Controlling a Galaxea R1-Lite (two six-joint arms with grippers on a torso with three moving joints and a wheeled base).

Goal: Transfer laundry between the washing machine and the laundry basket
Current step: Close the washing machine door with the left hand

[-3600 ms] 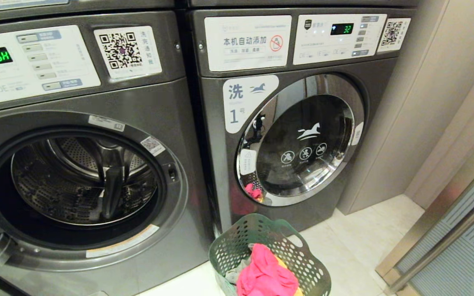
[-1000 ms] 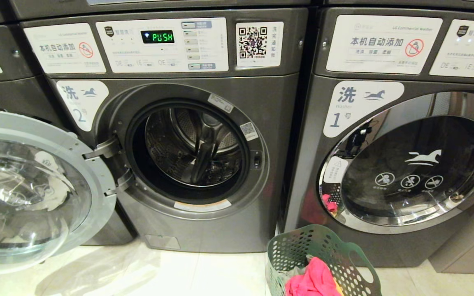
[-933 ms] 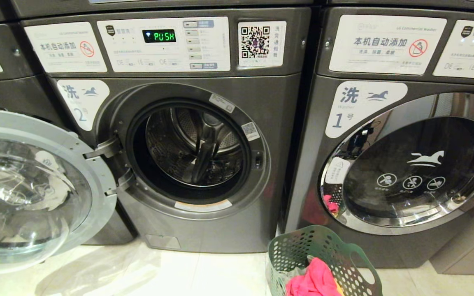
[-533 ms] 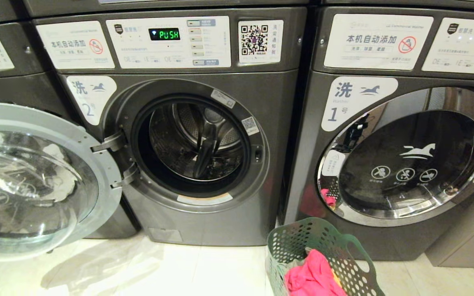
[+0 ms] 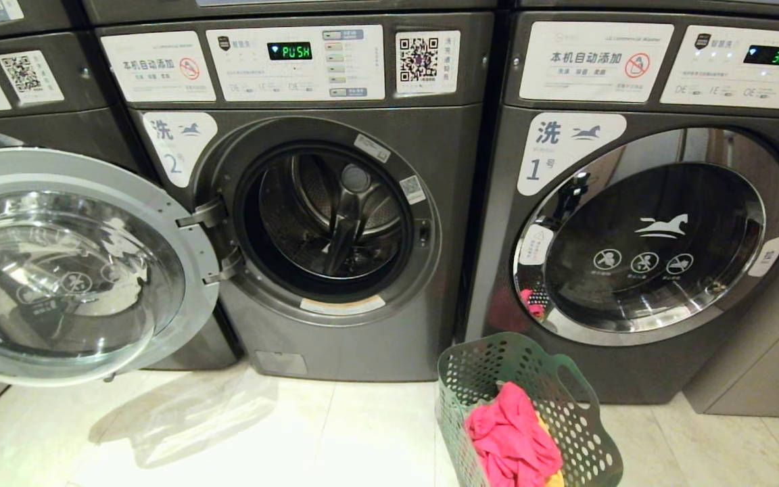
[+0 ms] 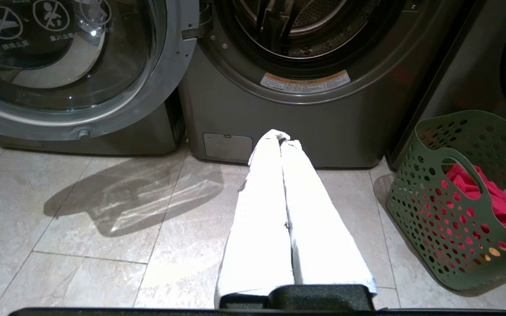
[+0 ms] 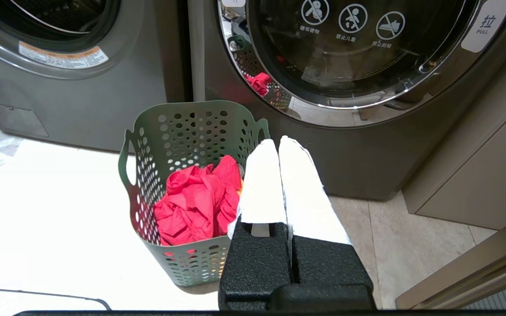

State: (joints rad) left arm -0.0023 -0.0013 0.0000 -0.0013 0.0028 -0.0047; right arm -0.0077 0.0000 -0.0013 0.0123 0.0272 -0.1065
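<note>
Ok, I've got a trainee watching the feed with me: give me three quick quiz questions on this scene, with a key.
1. True or false: washer 2's door is shut.
2. What lies in the green basket? A) white towels B) pink laundry C) nothing
3. Fill in: the left gripper and right gripper are both ____.

Key: 1 false, it hangs wide open; 2 B, pink laundry; 3 shut, holding nothing.

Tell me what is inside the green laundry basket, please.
Inside the green laundry basket lies a crumpled pink garment on top, with a bit of yellow cloth at its edge. Whatever is beneath the pink garment is covered and cannot be seen.
</note>
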